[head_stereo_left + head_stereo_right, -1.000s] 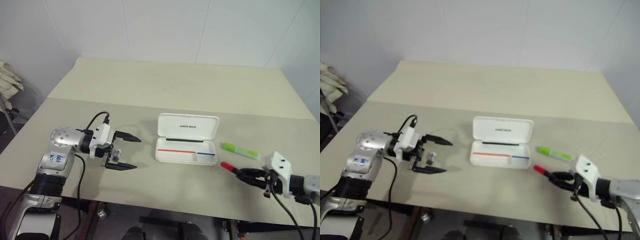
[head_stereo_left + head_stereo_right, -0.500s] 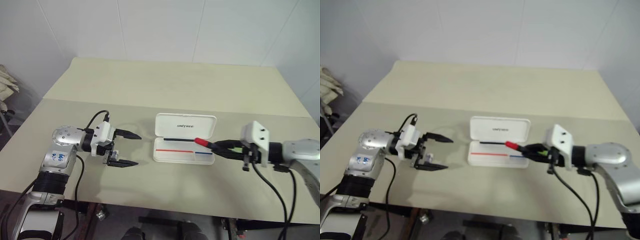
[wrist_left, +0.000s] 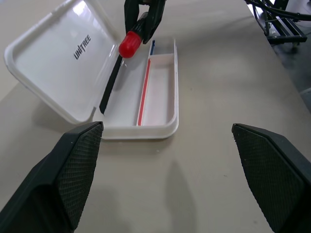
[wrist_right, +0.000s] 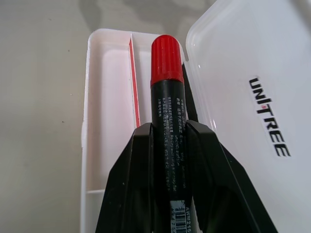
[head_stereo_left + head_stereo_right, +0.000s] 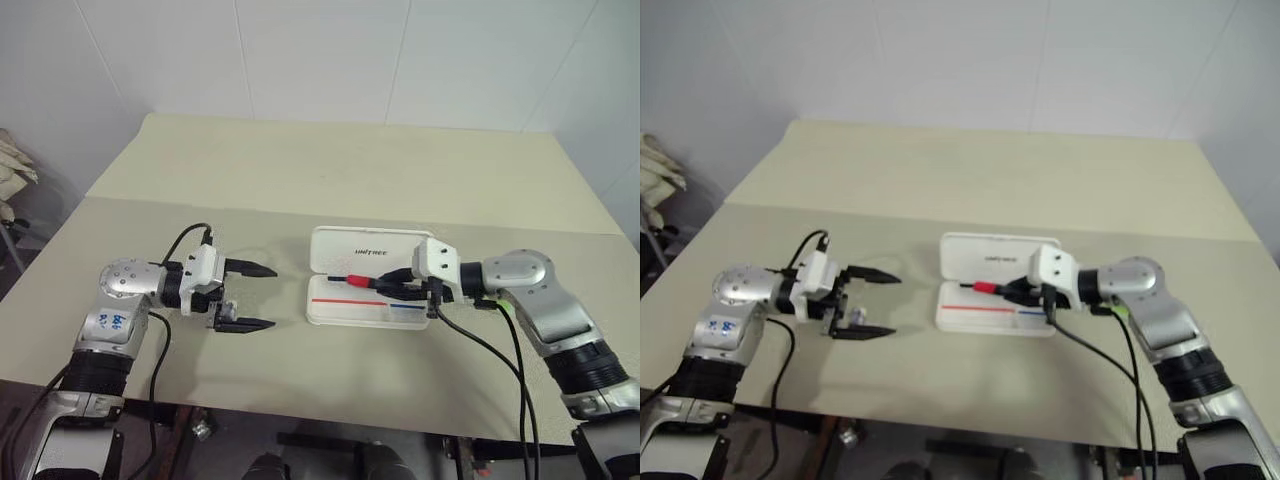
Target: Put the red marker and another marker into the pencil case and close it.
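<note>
The right pincer [image 5: 385,284] is clamping the red marker [image 4: 167,116] and holding it over the open pencil case [image 5: 345,312] on the surface [image 5: 300,180], while the left pincer [image 5: 262,297] is hovering wide open and empty beside the case.

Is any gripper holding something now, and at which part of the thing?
The right gripper holds the red marker by its black barrel, the red cap sticking out ahead. The left gripper is open and holds nothing.

Beige table [image 5: 350,180] — open pencil case [image 5: 370,290], perhaps green marker [image 5: 507,306].
</note>
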Available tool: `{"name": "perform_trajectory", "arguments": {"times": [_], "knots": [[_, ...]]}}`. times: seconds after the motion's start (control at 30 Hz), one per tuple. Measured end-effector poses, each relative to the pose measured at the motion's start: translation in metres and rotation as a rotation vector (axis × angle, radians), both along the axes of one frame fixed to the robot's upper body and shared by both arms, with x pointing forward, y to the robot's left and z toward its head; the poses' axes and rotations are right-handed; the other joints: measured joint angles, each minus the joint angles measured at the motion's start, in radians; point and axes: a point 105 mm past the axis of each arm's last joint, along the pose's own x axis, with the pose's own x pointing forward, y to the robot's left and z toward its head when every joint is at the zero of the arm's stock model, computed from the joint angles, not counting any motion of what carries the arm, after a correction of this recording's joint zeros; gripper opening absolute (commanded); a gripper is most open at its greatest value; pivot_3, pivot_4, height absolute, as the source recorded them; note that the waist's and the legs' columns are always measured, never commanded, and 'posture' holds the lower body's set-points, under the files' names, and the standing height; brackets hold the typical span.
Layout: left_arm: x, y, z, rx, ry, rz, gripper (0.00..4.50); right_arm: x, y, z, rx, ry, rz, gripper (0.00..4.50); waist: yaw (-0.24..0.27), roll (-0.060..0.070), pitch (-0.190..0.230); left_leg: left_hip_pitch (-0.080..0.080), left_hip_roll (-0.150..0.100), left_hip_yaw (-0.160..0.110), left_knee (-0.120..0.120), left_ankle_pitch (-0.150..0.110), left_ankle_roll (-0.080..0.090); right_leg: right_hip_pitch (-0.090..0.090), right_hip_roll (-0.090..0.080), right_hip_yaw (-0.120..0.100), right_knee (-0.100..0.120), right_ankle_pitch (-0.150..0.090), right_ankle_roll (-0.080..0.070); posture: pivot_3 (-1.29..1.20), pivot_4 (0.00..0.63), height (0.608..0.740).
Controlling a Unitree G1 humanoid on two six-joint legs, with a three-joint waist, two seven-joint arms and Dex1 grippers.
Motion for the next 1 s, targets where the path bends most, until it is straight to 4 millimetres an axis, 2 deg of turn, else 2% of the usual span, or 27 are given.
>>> {"name": "perform_trajectory", "arguments": {"times": [0.3,0.67,0.8,0.9,1.0], "knots": [[-0.003,-0.002,0.001,-0.001,-0.006,0.01,4.5,0.008,0.019,-0.015,0.0,0.013,0.062,0.59,-0.008,0.0,0.0,0.0,0.0,0.0,0.0,0.0,0.0,0.0,0.0,0.0,0.001,0.0,0.0,0.0,0.15,0.74],[-0.005,-0.003,0.001,-0.004,-0.01,0.012,4.5,0.015,0.023,-0.013,0.03,-0.008,0.05,4.4,-0.027,0.0,0.0,0.0,0.0,-0.002,0.0,0.0,0.0,-0.001,0.0,0.001,0.001,0.0,0.0,0.0,0.15,0.74],[-0.005,-0.003,0.001,-0.004,-0.01,0.011,4.5,0.013,0.026,0.002,0.086,-0.015,0.05,4.48,-0.025,0.001,0.001,0.0,0.001,-0.003,0.0,0.0,0.0,-0.001,-0.001,0.001,0.001,0.0,0.0,0.0,0.15,0.74],[-0.005,-0.004,0.001,-0.004,-0.009,0.009,4.5,-0.001,0.032,0.02,0.149,-0.025,0.083,4.48,-0.023,0.001,0.001,0.0,0.001,-0.005,-0.001,0.0,0.0,-0.001,-0.001,0.001,0.001,0.0,0.0,0.0,0.15,0.74],[-0.005,-0.004,0.001,-0.004,-0.008,0.007,4.5,-0.015,0.029,0.021,0.157,0.01,0.088,4.48,-0.02,0.001,0.001,0.0,0.001,-0.005,-0.001,0.0,0.0,-0.001,-0.002,0.0,0.0,0.0,0.0,0.0,0.15,0.74]]}}
